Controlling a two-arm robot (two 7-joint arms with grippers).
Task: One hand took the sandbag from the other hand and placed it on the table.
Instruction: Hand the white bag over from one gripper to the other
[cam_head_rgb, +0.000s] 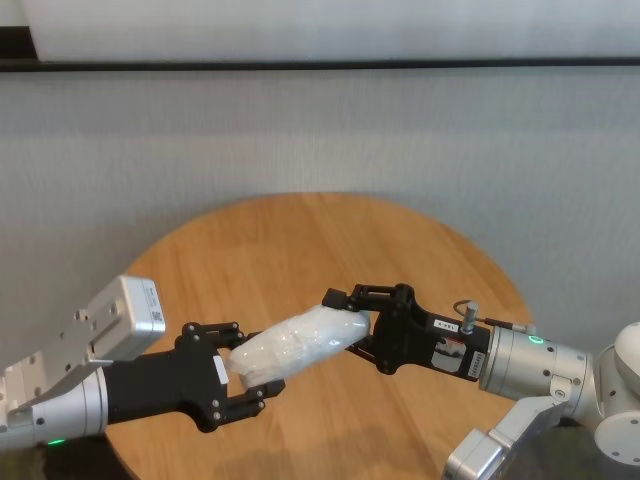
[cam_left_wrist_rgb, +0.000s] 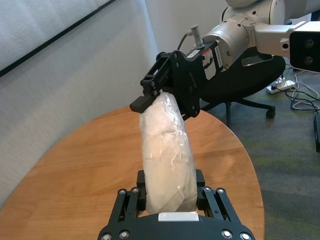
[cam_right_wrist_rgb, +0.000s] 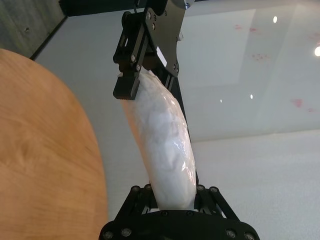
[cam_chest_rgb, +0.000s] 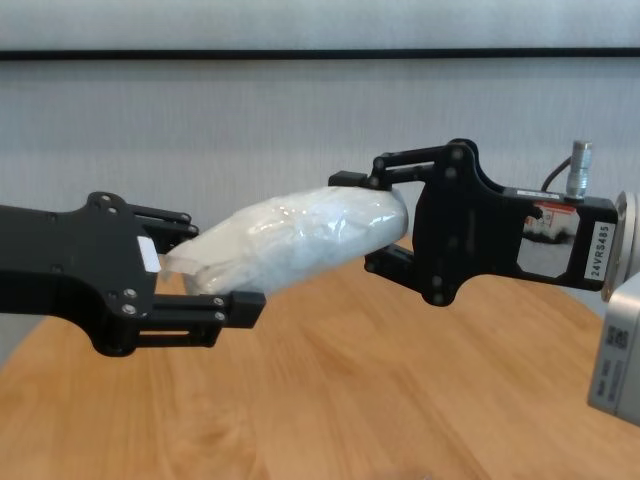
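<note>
A soft white sausage-shaped sandbag in crinkly clear plastic (cam_head_rgb: 297, 345) hangs above the round light-brown wooden desk (cam_head_rgb: 300, 240), bridging both tools. Its long axis runs from about eight o'clock to two o'clock. The left matte-black flat-bodied tool (cam_head_rgb: 238, 365) grips the eight o'clock end. The right black claw tool with the labelled plate (cam_head_rgb: 362, 320) brackets the two o'clock end, but whether it clamps is unclear.
</note>
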